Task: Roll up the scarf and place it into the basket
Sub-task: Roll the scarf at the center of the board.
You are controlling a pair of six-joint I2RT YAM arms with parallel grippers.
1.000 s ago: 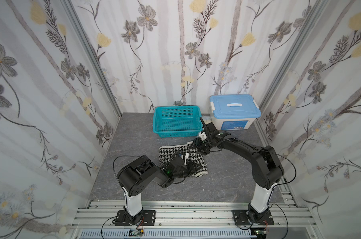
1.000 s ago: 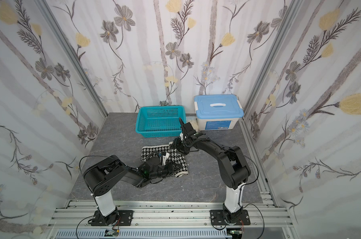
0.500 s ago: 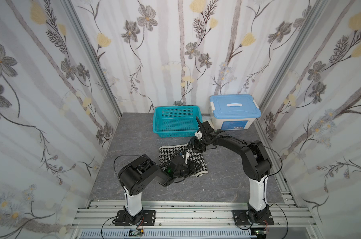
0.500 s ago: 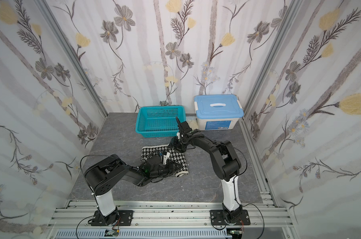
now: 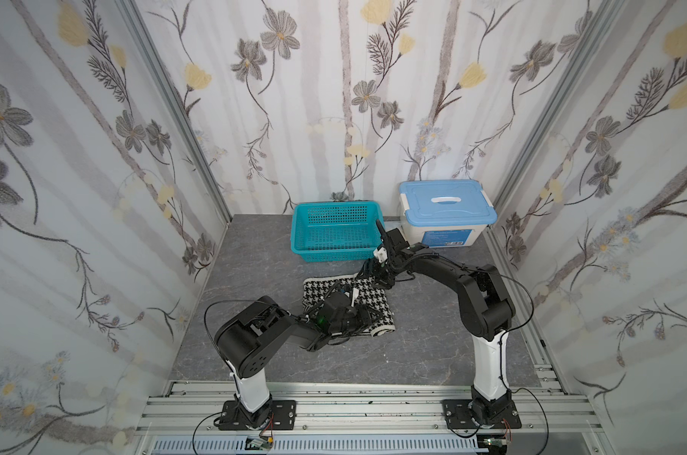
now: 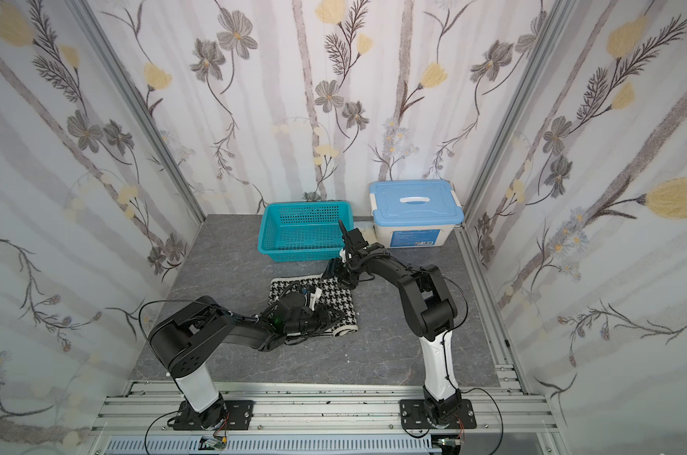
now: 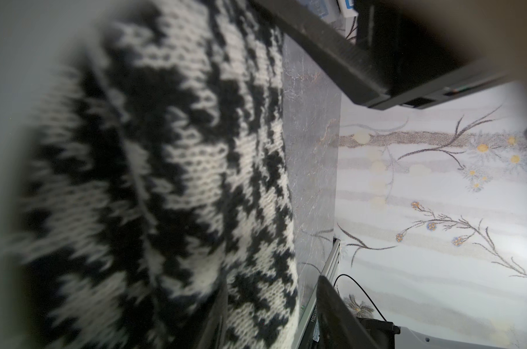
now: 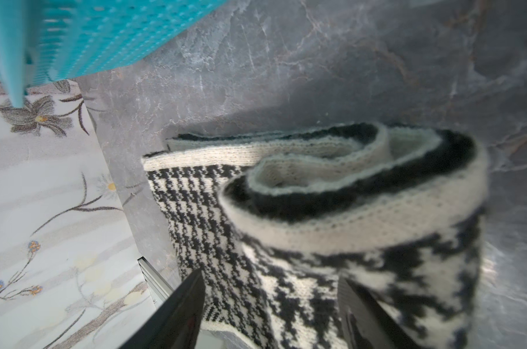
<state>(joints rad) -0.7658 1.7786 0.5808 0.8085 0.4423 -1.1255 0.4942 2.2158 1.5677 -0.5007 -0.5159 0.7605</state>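
Walls papered with grey and yellow flowers are closing in a grey marbled table [image 5: 432, 354] on three sides. In both top views the basket [image 5: 334, 255] is sitting at the back near the middle, with a white box with a light blue lid [image 5: 446, 201] standing just beside it on the right arm's side. The scarf [image 5: 373, 299] is lying on the table in front of the basket, not in it, between the two arms; its left part is spreading flat with the houndstooth check upward, and its right edge is curling into a roll. The left gripper [image 5: 371, 317] is lying low across the scarf's near part. In the left wrist view blurred knit [image 7: 180, 166] is filling the space beside its fingers [image 7: 331, 54], which are standing apart, but whether they are pinching the cloth I cannot tell. The right gripper [image 5: 375, 275] is reaching down at the scarf's far corner on its own side, close to the basket's front wall. In the right wrist view its fingers [image 8: 183, 308] are spreading wide, one clear of the cloth, gripping nothing. Ahead of them a loosely wound end of the scarf [image 8: 362, 211] is showing as a white-edged spiral beside flatter layers.
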